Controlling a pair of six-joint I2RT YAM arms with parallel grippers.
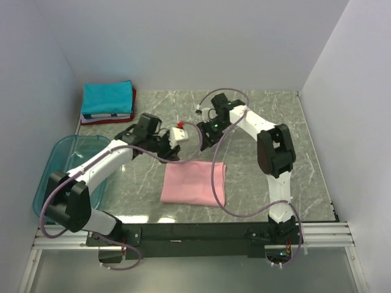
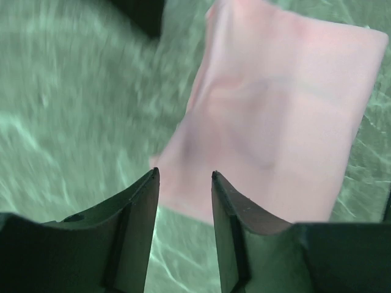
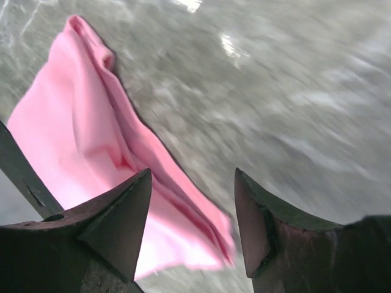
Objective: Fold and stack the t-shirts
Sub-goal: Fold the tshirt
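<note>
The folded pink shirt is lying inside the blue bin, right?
Not quite. The pink shirt is folded, but it lies on the table, beside the bin, not inside it. The top view shows this.

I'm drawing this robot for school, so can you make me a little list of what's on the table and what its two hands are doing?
pink shirt: folded into a rectangle, lying flat near the middle of the table
teal shirt: folded, on top of a pile showing red and white edges, far left corner
blue bin: see-through, at the table's left side
left hand: open, holding nothing, near the pink shirt's edge
right hand: open, holding nothing, near the pink shirt's edge
</note>
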